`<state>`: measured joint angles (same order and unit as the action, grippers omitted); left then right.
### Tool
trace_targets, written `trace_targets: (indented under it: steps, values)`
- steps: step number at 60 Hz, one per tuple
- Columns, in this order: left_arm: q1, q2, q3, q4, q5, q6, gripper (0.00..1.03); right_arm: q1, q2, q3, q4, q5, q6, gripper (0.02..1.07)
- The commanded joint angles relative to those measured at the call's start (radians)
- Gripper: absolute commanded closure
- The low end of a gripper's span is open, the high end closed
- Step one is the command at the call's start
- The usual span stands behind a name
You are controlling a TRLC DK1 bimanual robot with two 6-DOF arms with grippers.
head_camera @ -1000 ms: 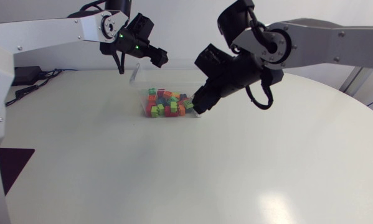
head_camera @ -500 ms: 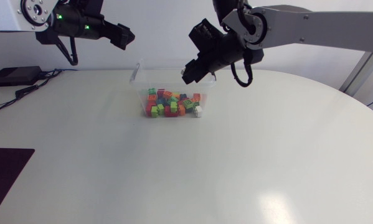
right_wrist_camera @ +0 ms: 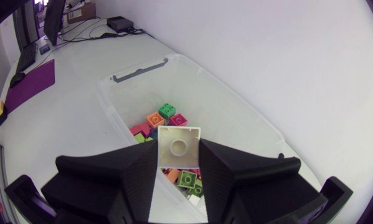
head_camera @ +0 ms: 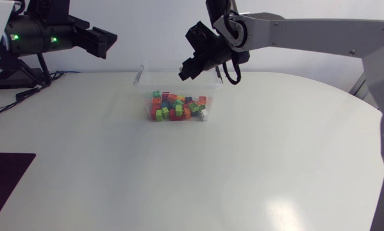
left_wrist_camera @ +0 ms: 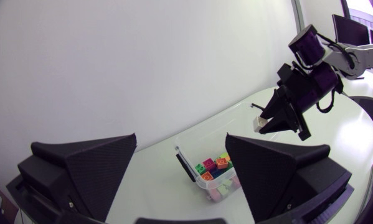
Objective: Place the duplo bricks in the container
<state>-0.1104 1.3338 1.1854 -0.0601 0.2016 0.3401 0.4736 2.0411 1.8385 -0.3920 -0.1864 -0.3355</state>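
Right wrist view showed right jaws clamping a white brick [right_wrist_camera: 179,148] above the container [right_wrist_camera: 217,106]; left jaws gaped wide.

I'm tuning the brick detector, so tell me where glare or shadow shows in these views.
Head view: soft glare on the table, front right; no hard shadows by the container. Right wrist view: white brick in the right gripper evenly lit, no glare. Left wrist view: left gripper dark, little surface detail.
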Motion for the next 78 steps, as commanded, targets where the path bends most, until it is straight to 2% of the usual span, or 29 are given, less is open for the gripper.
trace_targets:
  steps: [1,19,22,25,28,32,42,46,56,70,78]
  values:
    - [0.011,-0.054,-0.075,0.026,0.004,0.007,0.04,-0.012,0.05,0.042,0.022,-0.002,0.029,0.86]
    - [0.011,-0.197,-0.176,0.02,0.01,0.007,0.04,-0.01,0.165,0.188,0.005,0.001,0.039,0.86]
    - [0.012,-0.217,-0.196,0.022,0.01,0.008,0.04,-0.006,0.18,0.209,0.004,0.01,0.041,0.82]
    - [0.012,-0.234,-0.217,0.028,0.01,0.016,0.04,-0.003,0.191,0.225,0.002,0.019,0.041,0.62]
    - [0.012,-0.249,-0.233,0.032,0.01,0.022,0.04,0.0,0.205,0.242,-0.001,0.028,0.041,0.33]
    - [0.014,-0.268,-0.25,0.04,0.01,0.023,0.04,0.005,0.215,0.258,-0.005,0.038,0.039,0.06]
    - [0.026,-0.329,-0.294,0.043,0.01,0.022,0.04,0.002,0.199,0.248,0.001,0.061,0.036,0.06]
    - [0.028,-0.363,-0.316,0.043,0.012,0.017,0.04,-0.004,0.156,0.194,0.041,0.079,0.038,0.06]
    - [0.04,-0.45,-0.377,0.046,0.012,-0.006,0.04,-0.021,0.004,-0.01,0.157,0.137,0.033,0.06]
    - [0.064,-0.588,-0.491,0.08,0.01,-0.056,0.04,-0.043,-0.298,-0.438,0.38,0.243,0.003,0.06]
    - [0.067,-0.645,-0.529,0.08,0.01,-0.069,0.04,-0.062,-0.43,-0.607,0.456,0.288,0.006,0.06]
